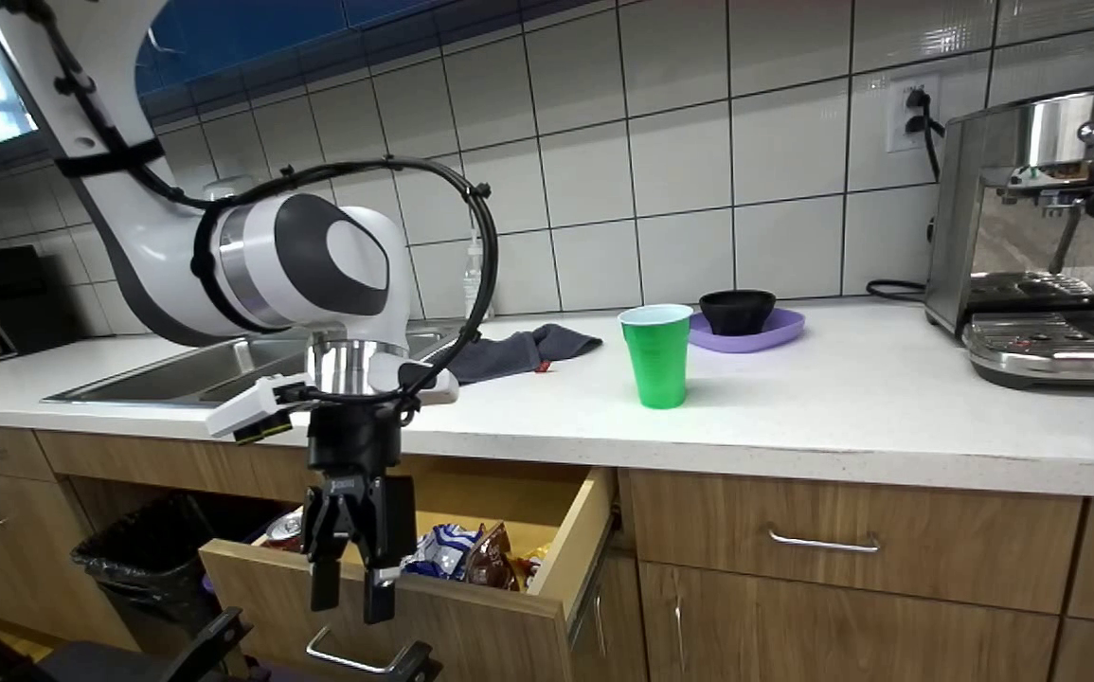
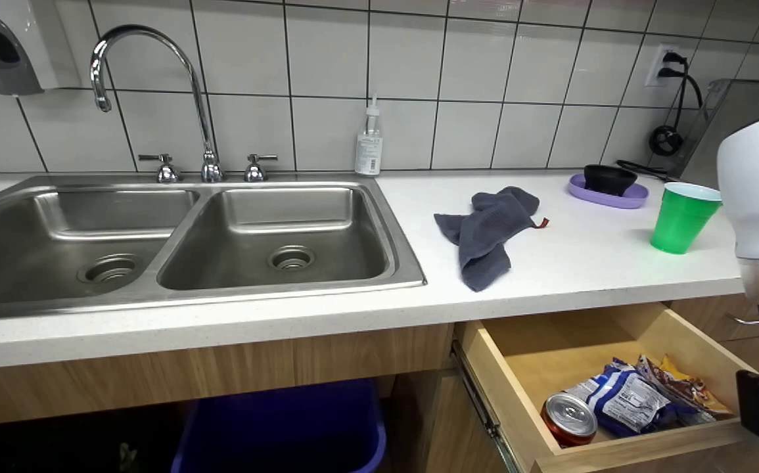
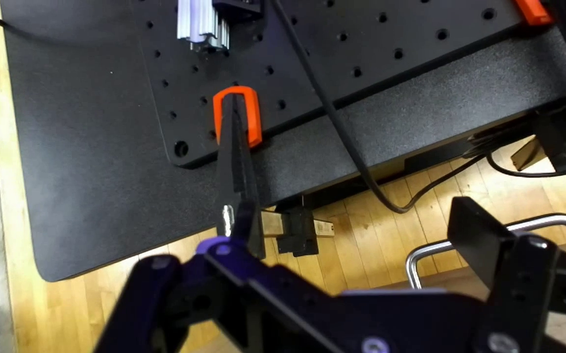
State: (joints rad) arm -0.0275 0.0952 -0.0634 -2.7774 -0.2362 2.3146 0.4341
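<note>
In an exterior view, a white countertop [image 1: 840, 426] runs along a wall of pale tiles [image 1: 684, 175]; on it stand a green cup [image 1: 657, 355], a black bowl [image 1: 737, 314] resting on a purple dish [image 1: 781, 333], a crumpled gray towel [image 1: 523, 352] and, at the right, an espresso machine [image 1: 992, 227]. Below, a wooden drawer [image 1: 471, 616] is pulled out, with snack bags [image 1: 485, 559] and a can [image 1: 283, 530] inside. The arm [image 1: 253, 265] reaches in from the upper left and bends so that the gripper [image 1: 352, 592] points down, seen against the drawer's front, near its metal handle [image 1: 348, 665]; whether they touch I cannot tell. Its fingers [image 1: 326, 584] are spread, wood showing through the gap. In an exterior view with both basins of the sink [image 2: 241, 263], a curved faucet [image 2: 204, 125] and a blue bin [image 2: 287, 433] under the counter, the can lies just beside the bags, while the gripper is cut off at the right edge. Only the wrist view looks down on a black plate [image 3: 376, 93] dotted with holes and a wooden floor [image 3: 346, 250]; there too the fingers stand well apart, the handle passing behind one of them.
</note>
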